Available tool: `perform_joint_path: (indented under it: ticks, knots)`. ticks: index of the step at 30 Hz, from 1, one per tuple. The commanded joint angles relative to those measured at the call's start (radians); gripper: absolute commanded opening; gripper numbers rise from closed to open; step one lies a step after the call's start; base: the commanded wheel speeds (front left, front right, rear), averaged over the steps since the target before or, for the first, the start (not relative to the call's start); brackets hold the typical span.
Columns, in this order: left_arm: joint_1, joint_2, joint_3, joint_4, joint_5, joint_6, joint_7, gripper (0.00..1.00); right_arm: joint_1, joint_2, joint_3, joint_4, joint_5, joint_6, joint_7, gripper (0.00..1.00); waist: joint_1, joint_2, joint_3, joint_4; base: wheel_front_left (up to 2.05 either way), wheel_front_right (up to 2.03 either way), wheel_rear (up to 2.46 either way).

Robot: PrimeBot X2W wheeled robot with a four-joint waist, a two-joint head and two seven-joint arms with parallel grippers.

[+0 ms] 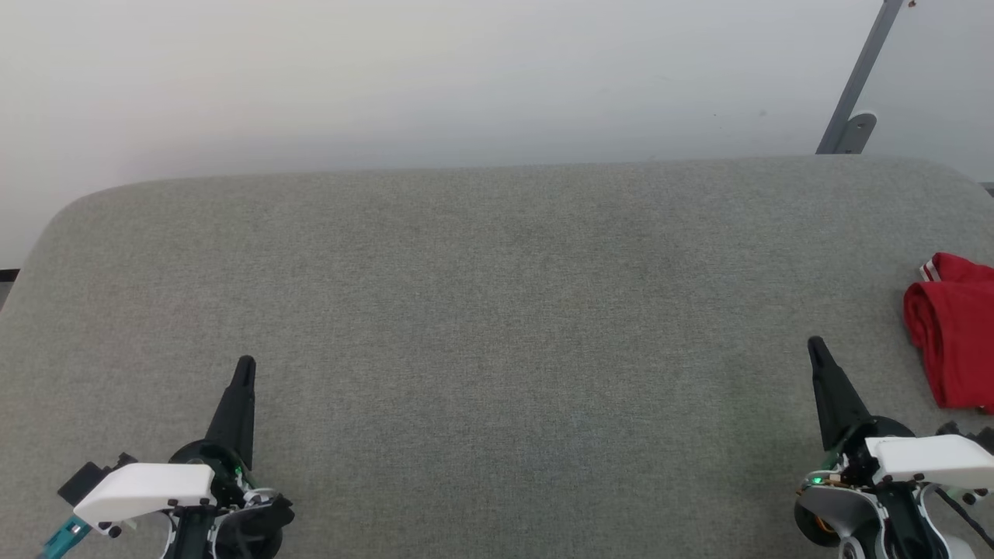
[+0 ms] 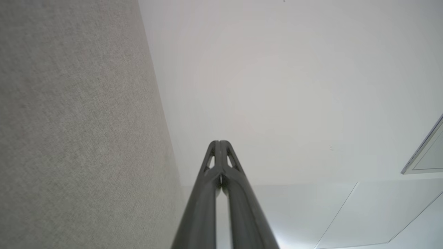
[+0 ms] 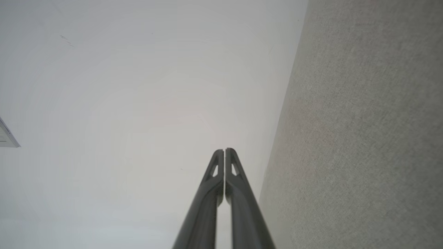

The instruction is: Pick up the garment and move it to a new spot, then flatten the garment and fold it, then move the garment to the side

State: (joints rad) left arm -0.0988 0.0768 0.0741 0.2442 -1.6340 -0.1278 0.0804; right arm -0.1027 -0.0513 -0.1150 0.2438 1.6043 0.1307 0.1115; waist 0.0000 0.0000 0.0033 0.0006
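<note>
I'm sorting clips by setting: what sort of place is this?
Probably a lab or test room: a grey fabric-covered table against a bare white wall, with a red garment lying on it at the robot's right.

Left gripper [image 2: 219,142] fingers [image 2: 238,200] pressed together — grey fabric surface [image 2: 76,131] alongside, pale wall [image 2: 277,86] beyond.

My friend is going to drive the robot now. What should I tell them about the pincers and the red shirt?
Left pincer: shut, empty, at the near left of the grey table.
Right pincer: shut, empty, at the near right, beside the garment but not touching it.
Garment: red, bunched or loosely folded at the table's right edge, partly cut off in the head view.
Done: unclear; it may be folded and set aside, or not yet started.
Left: if not started, pick it up, move it, flatten, fold, set it aside.
</note>
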Motion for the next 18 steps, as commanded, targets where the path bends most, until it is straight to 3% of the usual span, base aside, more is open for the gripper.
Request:
perform_joint_path:
  ticks: [1, 18]
  knots:
    - [-0.014, 0.001, 0.004, 0.001, -0.015, -0.005, 0.008, 0.0, -0.011, 0.004, 0.001, 0.004, 0.011, 0.0, 0.004, 0.0, 0.0, 0.0, 0.0, -0.001, 0.0, 0.0, 0.0]
    - [-0.014, -0.004, 0.011, 0.001, -0.005, -0.005, 0.012, 0.0, -0.011, 0.003, 0.001, 0.003, 0.01, 0.0, 0.004, 0.0, 0.0, 0.0, 0.0, -0.001, 0.0, 0.0, 0.0]
